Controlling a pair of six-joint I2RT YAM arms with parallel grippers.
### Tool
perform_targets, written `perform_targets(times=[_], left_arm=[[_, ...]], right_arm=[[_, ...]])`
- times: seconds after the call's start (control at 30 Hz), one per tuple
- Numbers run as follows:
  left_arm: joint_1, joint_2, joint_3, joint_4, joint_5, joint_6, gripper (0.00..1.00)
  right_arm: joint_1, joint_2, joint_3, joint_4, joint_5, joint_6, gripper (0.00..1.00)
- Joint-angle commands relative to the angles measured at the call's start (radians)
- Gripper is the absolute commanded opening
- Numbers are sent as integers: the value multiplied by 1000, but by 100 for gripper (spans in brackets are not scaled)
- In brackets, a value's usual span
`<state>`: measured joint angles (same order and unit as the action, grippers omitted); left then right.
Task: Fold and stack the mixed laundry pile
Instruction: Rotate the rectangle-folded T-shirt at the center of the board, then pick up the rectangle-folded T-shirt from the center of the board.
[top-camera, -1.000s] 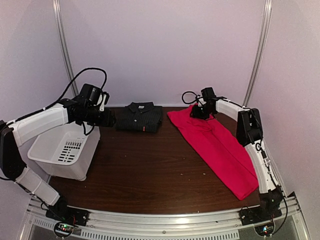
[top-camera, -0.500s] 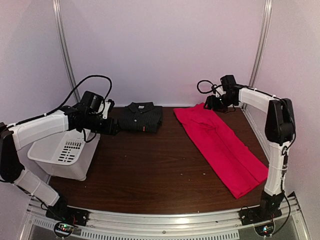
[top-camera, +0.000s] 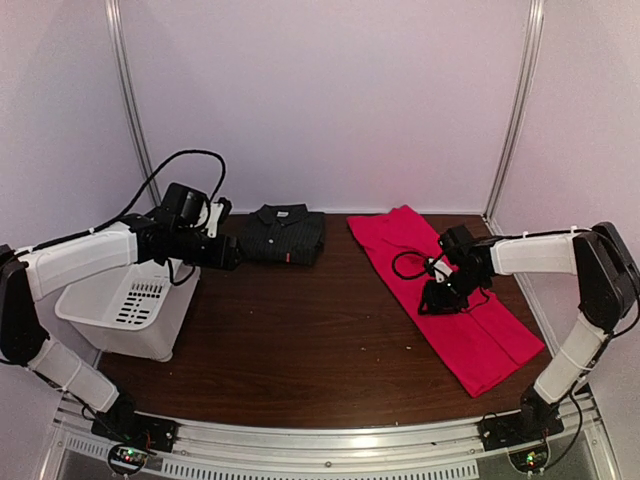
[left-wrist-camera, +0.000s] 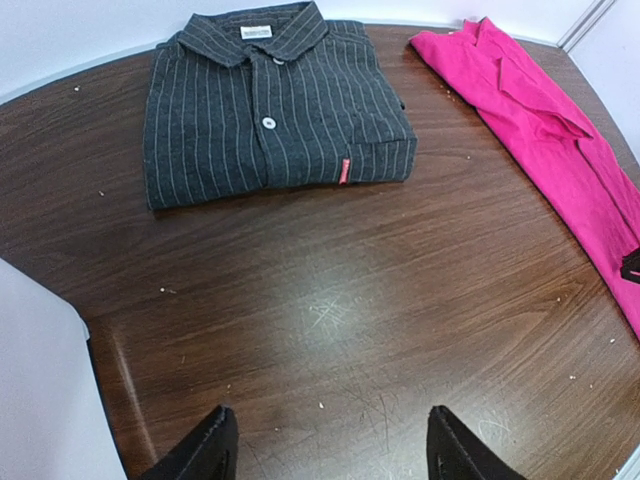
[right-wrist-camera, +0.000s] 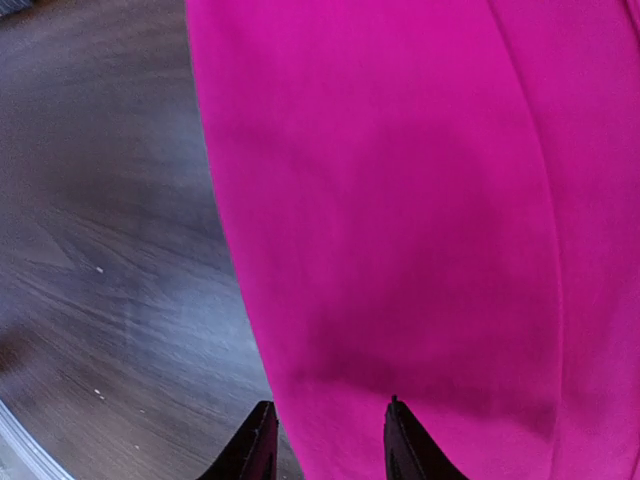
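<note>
The red T-shirt (top-camera: 455, 300) lies as a long strip at 3 o'clock, and the pinstriped shirt (top-camera: 283, 234) sits folded at 12. My right hand (right-wrist-camera: 325, 445) has swung from the strip's far end to its middle, part-open and empty, likely for the cross-fold. My left hand (left-wrist-camera: 325, 450) hovers part-open and empty.

my left arm (top-camera: 80, 255) and right arm (top-camera: 530, 255) are long, rounded white shells joined by chunky black elbows and wrists. a looping cable (top-camera: 195, 152), thin and black, arches over my left wrist block, and a curled cable (top-camera: 400, 255) of the same kind hangs by my right wrist. my left base (top-camera: 130, 428) and right base (top-camera: 515, 428) are black. my left gripper (left-wrist-camera: 330, 415) has two black wedge-shaped fingers. my right gripper (right-wrist-camera: 329, 403) has matching dark tapered tips.
</note>
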<state>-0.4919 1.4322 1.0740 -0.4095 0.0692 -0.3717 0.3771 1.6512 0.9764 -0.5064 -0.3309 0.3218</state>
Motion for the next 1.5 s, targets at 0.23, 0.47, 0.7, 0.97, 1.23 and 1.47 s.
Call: perform_targets(times=[0.23,0.47,0.7,0.97,1.23,1.47], left_arm=[[-5,-20,-34,48,-1,-2,66],[-5,3,-34,46,-34,-20,66],[-12,5,-42,63,37,6,66],[-191,78,-67,119,126,43,62],[-426,287,-6,178,168,30,37],[-523,405,24,188,184,39,23]], right_arm=[[103,121,-88,260,-157,194,32],[296,340,185,389,-208,371,33],[361,295,318,449,-269,417,42],[354,-63,53,292,-101,293,44],[355,-312,-325,339,-58,355,33],[386,-328,-495,475,-76,460,25]])
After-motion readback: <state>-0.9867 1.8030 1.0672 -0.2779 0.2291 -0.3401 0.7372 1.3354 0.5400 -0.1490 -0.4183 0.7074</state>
